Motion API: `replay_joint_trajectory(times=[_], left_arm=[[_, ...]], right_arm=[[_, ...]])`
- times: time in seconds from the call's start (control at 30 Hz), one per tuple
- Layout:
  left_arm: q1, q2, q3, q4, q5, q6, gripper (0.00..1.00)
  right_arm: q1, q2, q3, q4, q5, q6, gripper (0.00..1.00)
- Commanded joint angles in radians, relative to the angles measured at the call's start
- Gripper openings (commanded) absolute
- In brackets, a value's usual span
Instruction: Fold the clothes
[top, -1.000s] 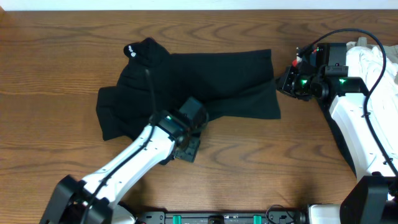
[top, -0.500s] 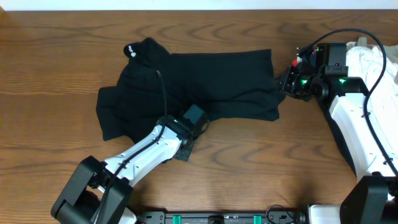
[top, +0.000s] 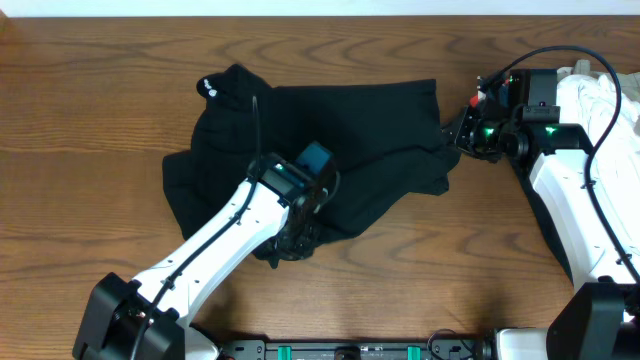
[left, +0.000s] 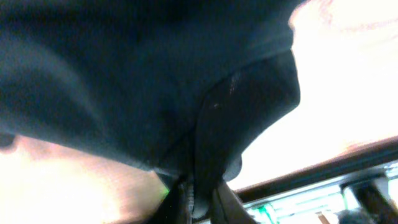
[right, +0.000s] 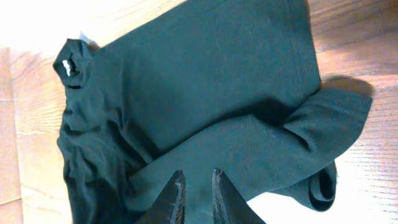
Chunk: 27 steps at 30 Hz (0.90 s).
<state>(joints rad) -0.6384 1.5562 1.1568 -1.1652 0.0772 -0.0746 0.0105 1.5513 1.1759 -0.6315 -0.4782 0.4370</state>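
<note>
Item one: the black T-shirt (top: 350, 130) lies on the wooden counter (top: 100, 90), left of centre, crumpled and only partly flat; its neck points to the far left corner, where the small white logo (top: 208, 85) faces up; the upper right part lies smooth, while the lower part is bunched into a diagonal ridge running from the near edge towards the right side.

Item two: the left gripper (top: 288, 243) sits at the near edge of the garment, arm reaching in from the lower left; in the left wrist view dark cloth fills most of the frame and gathers to a point between the fingers (left: 217, 199) at the bottom; the gripper is clenched on a pinch of the black T-shirt, with the fabric drawn up from the counter.

Item three: the right gripper (top: 458, 132) stands at the right edge of the garment, touching or just beside its drawn-out corner; in the right wrist view the two fingers (right: 176, 194) lie close together with a narrow gap, over the lower fold of the cloth; whether any fabric is caught between them cannot be told.

Item four: white garments (top: 590, 85) lie at the far right corner, partly hidden behind the right arm; well apart from the black T-shirt.
</note>
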Motion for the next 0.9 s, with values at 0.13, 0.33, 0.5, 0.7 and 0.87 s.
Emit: replay_joint_trajectory(times=[0.13, 0.33, 0.5, 0.7, 0.87], left_arm=[[0.127, 0.038, -0.023, 0.207, -0.164, 0.091, 0.17], [0.254, 0.048, -0.006, 0.245, -0.027, 0.093, 0.13], [0.243, 0.0, 0.0, 0.111, 0.216, 0.092, 0.27], [0.107, -0.068, -0.005, 0.063, 0.225, 0.051, 0.29], [-0.044, -0.058, -0.076, 0.119, 0.123, -0.044, 0.29]], right_arm=[[-0.004, 0.001, 0.019, -0.002, -0.002, -0.008, 0.14], [-0.004, 0.001, 0.019, -0.019, -0.002, -0.008, 0.15], [-0.004, 0.001, 0.019, -0.034, 0.0, -0.027, 0.17], [-0.004, 0.001, 0.019, -0.035, 0.0, -0.027, 0.18], [-0.004, 0.001, 0.019, -0.041, 0.011, -0.027, 0.19]])
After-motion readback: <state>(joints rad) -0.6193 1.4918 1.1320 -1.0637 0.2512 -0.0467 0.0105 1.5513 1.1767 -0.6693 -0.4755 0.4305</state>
